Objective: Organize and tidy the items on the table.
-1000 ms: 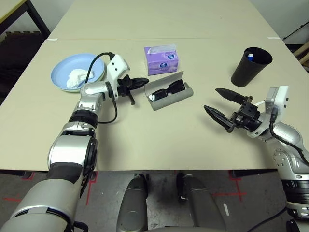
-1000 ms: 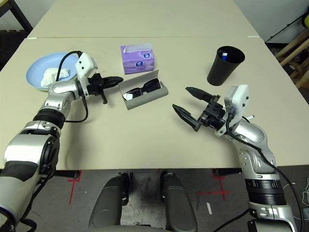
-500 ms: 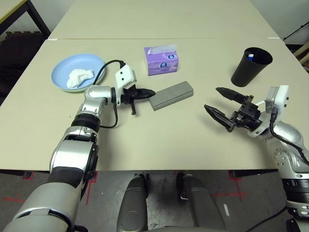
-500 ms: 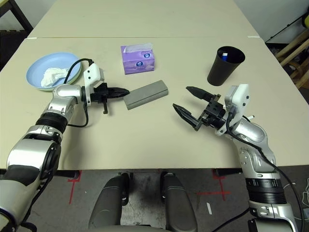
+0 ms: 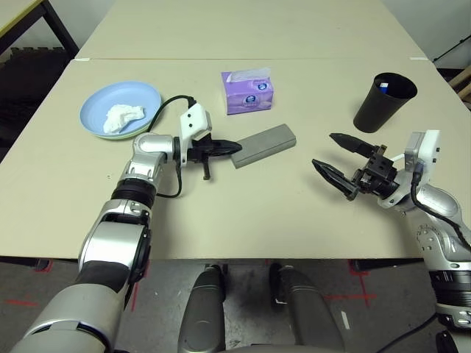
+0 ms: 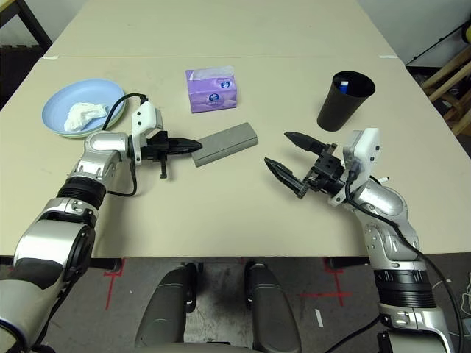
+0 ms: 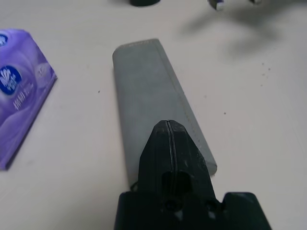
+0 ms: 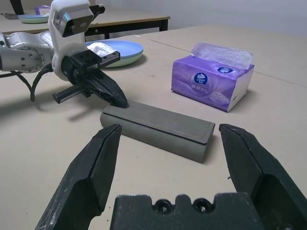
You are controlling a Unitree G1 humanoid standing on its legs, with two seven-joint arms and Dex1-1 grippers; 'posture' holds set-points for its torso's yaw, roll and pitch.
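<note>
Silver, jointed forearms with black ribbed collars at the elbows end in white camera housings at each wrist. A black cable (image 5: 163, 118) loops from the left arm's housing back along the forearm. Each gripper, left gripper (image 5: 229, 146) and right gripper (image 5: 333, 153), carries two tapered, glossy black fingers on a black base with small screw holes.

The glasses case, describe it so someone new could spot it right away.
On the beige table, find the purple tissue box. Just in front lies the glasses case, with the left gripper at its end. It is the only grey, closed, oblong thing there.
</note>
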